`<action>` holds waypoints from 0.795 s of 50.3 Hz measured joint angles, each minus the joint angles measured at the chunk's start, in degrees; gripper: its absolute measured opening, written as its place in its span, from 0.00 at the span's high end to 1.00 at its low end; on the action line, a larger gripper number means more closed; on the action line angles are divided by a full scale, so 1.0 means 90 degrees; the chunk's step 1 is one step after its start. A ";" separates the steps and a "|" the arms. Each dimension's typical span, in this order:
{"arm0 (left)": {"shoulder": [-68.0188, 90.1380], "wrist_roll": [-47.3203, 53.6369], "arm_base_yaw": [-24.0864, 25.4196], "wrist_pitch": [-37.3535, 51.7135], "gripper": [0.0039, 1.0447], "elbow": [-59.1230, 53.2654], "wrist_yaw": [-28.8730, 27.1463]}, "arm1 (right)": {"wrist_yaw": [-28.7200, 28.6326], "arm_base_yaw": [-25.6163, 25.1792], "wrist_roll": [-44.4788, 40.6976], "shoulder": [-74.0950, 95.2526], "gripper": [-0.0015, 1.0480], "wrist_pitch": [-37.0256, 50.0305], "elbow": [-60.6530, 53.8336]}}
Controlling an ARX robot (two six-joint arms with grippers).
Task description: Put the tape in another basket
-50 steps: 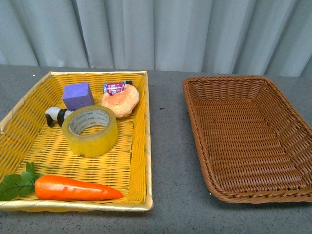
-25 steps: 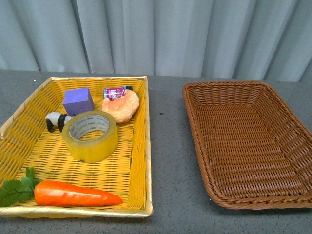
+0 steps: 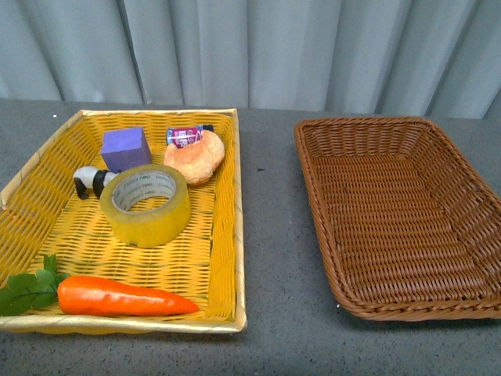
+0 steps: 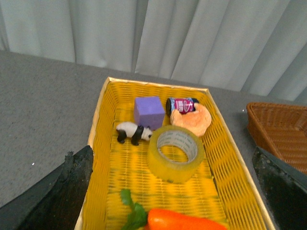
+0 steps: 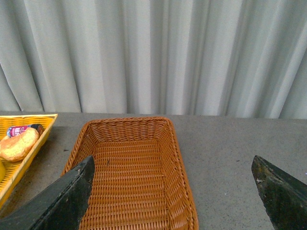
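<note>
1. Front view: the tape [image 3: 145, 205] lies flat, core hole up, near the middle of the yellow tray [image 3: 237, 235]. A toy panda [image 3: 90, 182] sits just beside it. Neither arm shows here.
2. The basket [image 3: 391, 219] sits apart from the tray, to its right on the worktop [image 3: 270, 235].
3. In the left wrist view the left jaws stand wide apart, holding nothing, with the tape [image 4: 175, 153] ahead between them. The right jaws, equally apart and unloaded, look down on the basket [image 5: 129, 182].
4. You are at the reach step, by my reading: nothing is gripped yet, and the left arm is the better placed.
5. Next, bring the left jaws down over the roll's wall, one inside the hole and one outside. Keep clear of the panda and the carrot [image 3: 117, 298]. Lift above the tray's rim before crossing.
</note>
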 joint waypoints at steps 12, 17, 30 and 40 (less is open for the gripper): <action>0.4068 -0.0357 -0.0391 0.0916 0.06 0.1574 0.0403 | 0.0000 0.0000 0.0000 0.0000 0.09 0.0000 0.0000; 0.5292 -0.0549 -0.0512 0.0665 0.06 0.2198 0.0401 | 0.0000 0.0000 0.0000 0.0000 0.09 0.0000 0.0002; 0.7392 -0.0765 -0.0663 0.0080 0.06 0.3580 0.0170 | 0.0000 0.0000 0.0000 0.0000 0.09 0.0000 0.0002; 0.8456 -0.1005 -0.0573 -0.0668 0.06 0.4546 -0.0063 | 0.0000 0.0000 0.0000 0.0000 0.09 0.0000 0.0000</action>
